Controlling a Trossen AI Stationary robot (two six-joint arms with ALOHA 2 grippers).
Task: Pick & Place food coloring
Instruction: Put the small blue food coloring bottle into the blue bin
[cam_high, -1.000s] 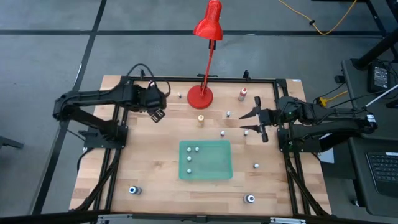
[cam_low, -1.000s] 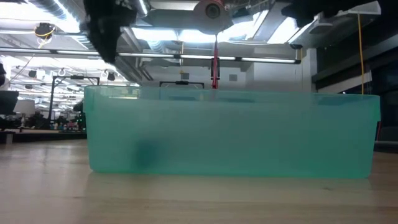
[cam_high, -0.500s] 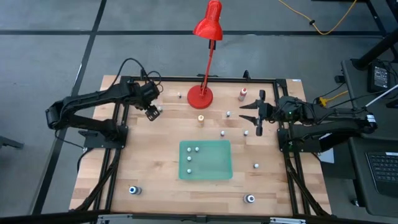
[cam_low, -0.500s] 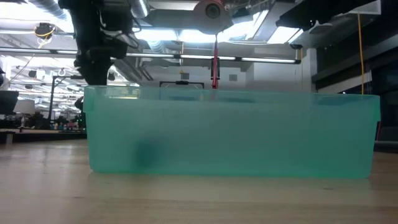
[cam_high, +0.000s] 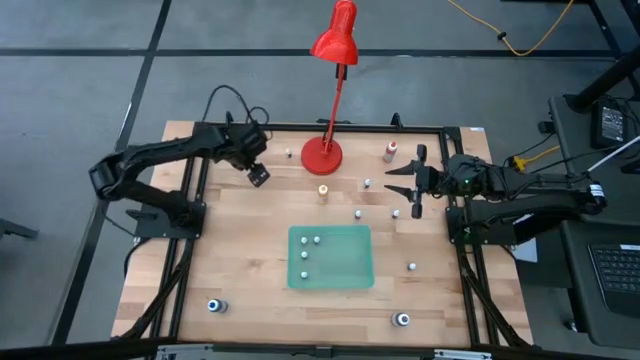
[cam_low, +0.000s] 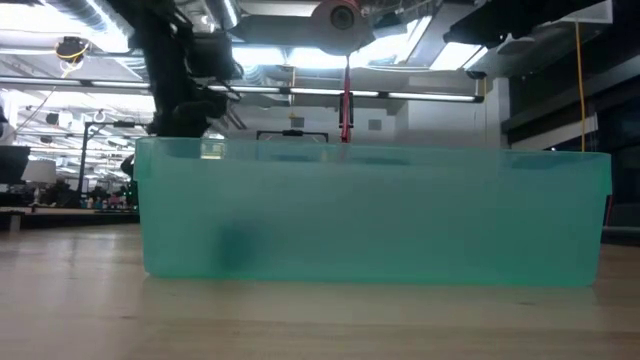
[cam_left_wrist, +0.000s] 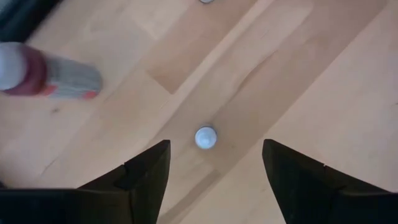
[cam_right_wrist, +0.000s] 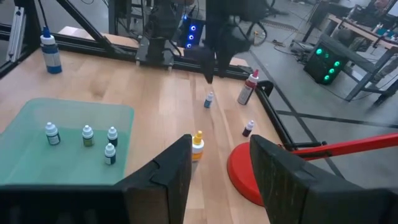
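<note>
The food coloring is many tiny bottles standing scattered on the wooden table. Several whitish-capped ones (cam_high: 305, 255) stand in the green tray (cam_high: 350, 275). An orange-topped bottle (cam_high: 323, 190) and a red-topped one (cam_high: 390, 152) stand near the lamp base. My left gripper (cam_high: 258, 176) is open and points down over one white-capped bottle (cam_left_wrist: 206, 137), which stands just ahead of the gap between its fingers, untouched. My right gripper (cam_high: 408, 185) is open above the table's far right part, facing the orange-topped bottle (cam_right_wrist: 198, 144).
A red desk lamp (cam_high: 322, 153) stands on the far middle of the table. Two blue-capped bottles (cam_high: 213, 305) (cam_high: 402, 320) stand near the near edge. Loose bottles (cam_high: 358, 213) (cam_high: 412, 266) stand right of the tray. The tray's wall (cam_low: 370, 215) fills the low view.
My left gripper has come down toward the table, then shifted a little toward the table's right, ending over the white-capped bottle. My right gripper turned and moved slightly toward the far edge early on, then kept still.
</note>
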